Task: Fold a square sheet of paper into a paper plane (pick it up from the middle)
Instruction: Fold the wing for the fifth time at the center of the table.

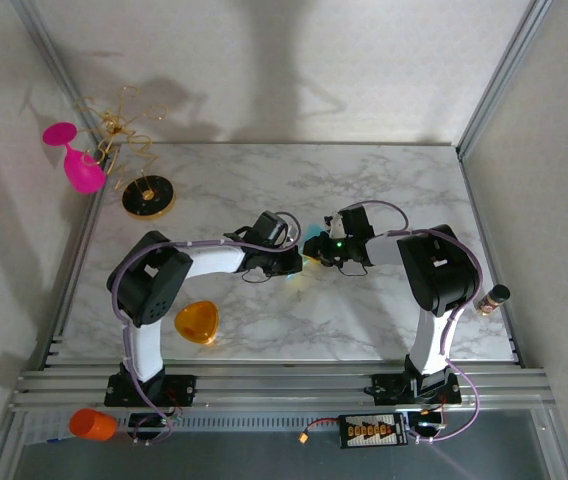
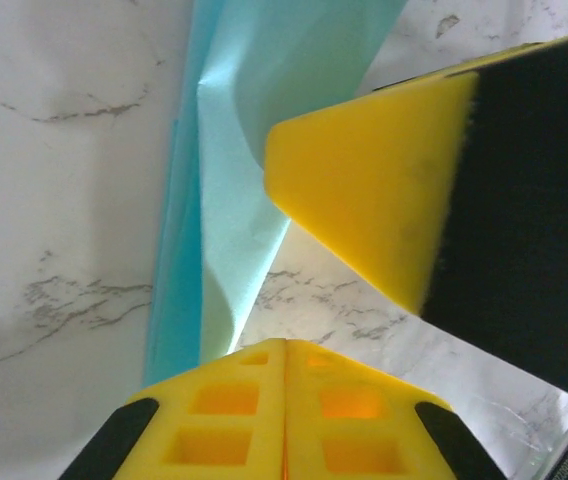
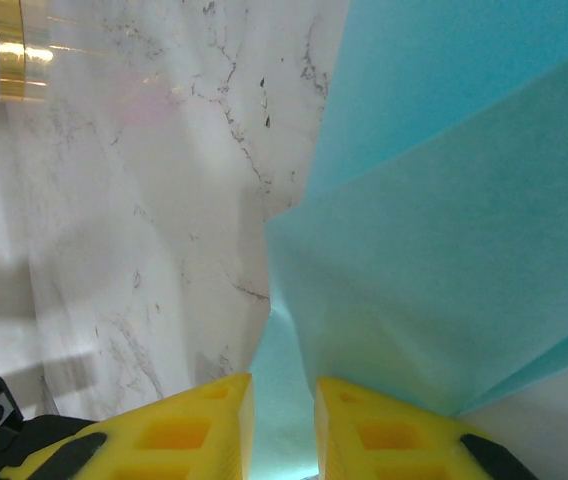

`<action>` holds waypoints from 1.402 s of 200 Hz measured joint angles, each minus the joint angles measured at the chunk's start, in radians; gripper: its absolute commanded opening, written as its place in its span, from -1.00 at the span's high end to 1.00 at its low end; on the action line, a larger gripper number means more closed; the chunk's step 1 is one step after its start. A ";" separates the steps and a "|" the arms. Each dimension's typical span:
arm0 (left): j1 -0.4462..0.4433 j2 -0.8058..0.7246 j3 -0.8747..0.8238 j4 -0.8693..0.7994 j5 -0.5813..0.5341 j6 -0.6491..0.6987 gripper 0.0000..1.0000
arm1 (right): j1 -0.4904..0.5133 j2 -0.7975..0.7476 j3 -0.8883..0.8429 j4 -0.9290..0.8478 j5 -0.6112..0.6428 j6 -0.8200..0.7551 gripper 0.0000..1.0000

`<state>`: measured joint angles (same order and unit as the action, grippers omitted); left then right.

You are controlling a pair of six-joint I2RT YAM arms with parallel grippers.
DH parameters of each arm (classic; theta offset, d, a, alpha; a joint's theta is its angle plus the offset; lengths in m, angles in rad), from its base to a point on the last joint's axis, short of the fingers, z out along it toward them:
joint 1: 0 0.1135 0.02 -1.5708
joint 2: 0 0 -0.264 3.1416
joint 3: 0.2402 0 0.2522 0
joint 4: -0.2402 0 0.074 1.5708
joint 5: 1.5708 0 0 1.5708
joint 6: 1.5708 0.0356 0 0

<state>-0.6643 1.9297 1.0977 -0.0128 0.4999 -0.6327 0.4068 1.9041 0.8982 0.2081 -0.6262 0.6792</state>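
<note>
Closest in, left gripper point(image 2: 284, 345) clenched fully, yellow fingers pressed together with no gap, right at the lower end of the square sheet of paper point(image 2: 234, 150); cannot tell whether gripping a layer. Just beyond, right gripper point(image 3: 284, 382) with fingers a narrow gap apart, teal paper showing in that gap; cannot tell whether nipped or merely straddled. Sheet partly folded, mid-table point(image 1: 384, 190), between the 2 grippers, 1 flap apparently lifted off the marble. Could tear or crease crooked under opposing pulls from the 2 arms; could also slide on the smooth top and skew the centre line if pressed from 1 side alone. At the near edge, orange cup point(image 1: 92, 424), contents hidden. Farther right, small capped bottle point(image 1: 492, 297), contents unclear. Farthest back, pink glass point(image 1: 79, 160), tilted, nothing seen inside.
</note>
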 measured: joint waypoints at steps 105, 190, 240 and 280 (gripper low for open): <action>0.000 0.028 0.000 0.002 -0.006 0.000 0.87 | 0.000 0.002 0.003 -0.007 0.000 0.000 0.51; 0.006 0.029 -0.014 0.024 -0.006 0.000 0.92 | 0.000 0.005 0.018 -0.035 0.001 -0.007 0.51; 0.013 0.023 -0.021 0.039 0.012 -0.005 0.88 | 0.002 0.005 0.026 -0.050 0.005 -0.012 0.51; 0.020 -0.001 -0.023 0.044 0.012 -0.027 0.92 | 0.003 0.005 0.026 -0.052 0.008 -0.014 0.51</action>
<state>-0.6441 1.9289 1.0748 0.0311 0.5117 -0.6598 0.4095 1.9095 0.9241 0.1562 -0.6182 0.6651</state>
